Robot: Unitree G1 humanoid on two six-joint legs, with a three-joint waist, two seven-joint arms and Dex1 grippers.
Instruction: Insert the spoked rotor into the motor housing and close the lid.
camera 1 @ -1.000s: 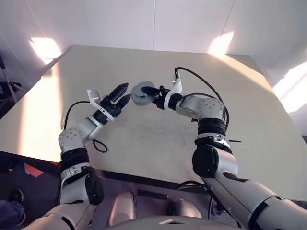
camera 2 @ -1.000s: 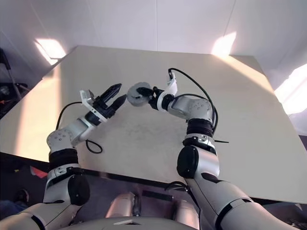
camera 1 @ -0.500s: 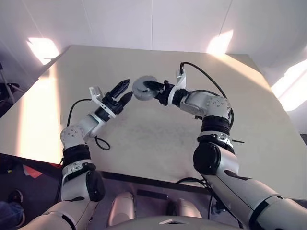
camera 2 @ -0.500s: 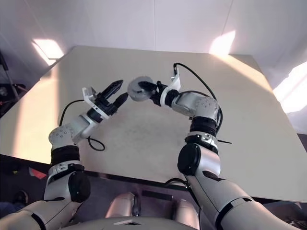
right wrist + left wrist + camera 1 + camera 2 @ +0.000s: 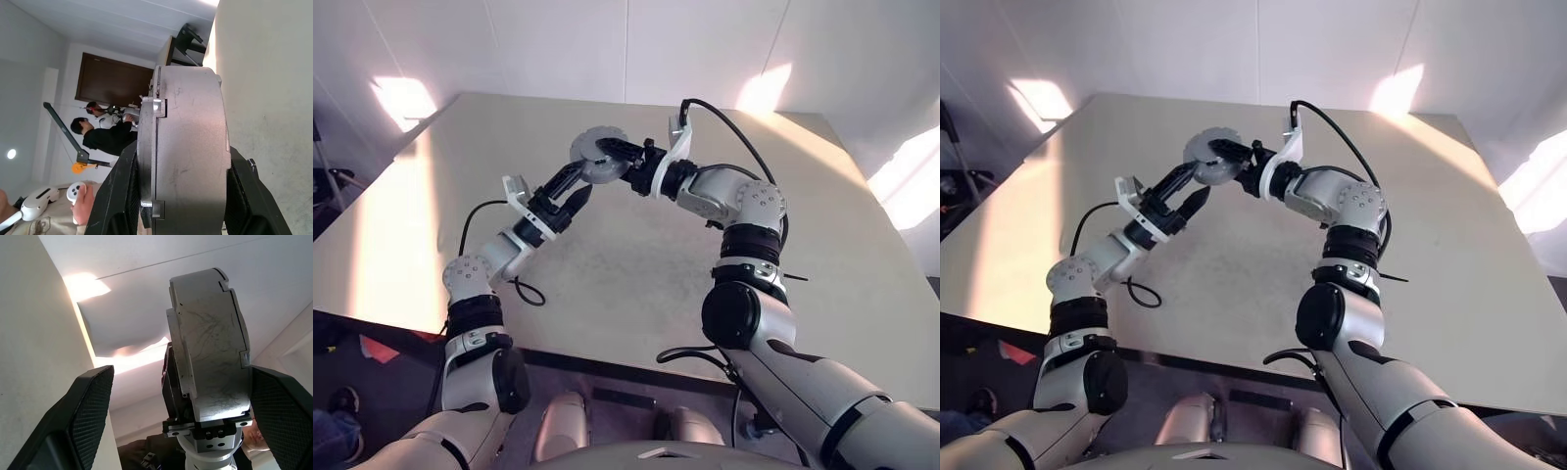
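Nearest is the left gripper (image 5: 578, 184). Its two black fingers are spread wide and hold nothing. It sits just beside and a little under the round part, with its tips pointing up at it.

A bit farther, the right gripper (image 5: 605, 160) has its fingers pinched on the flat sides of the motor housing (image 5: 587, 157). The housing is up in the air, well above the table (image 5: 822, 245), near the middle and toward the far side. It looks like a thick grey puck with little notches round the edge. A thin line runs round it, so maybe the lid is already on. I cannot see inside, so I cannot tell if the rotor is in there.

I think the step in hand is passing or showing the housing between the two grippers. Next, the left gripper would need to move its open fingers around the puck and squeeze before the right one lets go, or the puck could drop.

Count: one housing, two grippers, one table.
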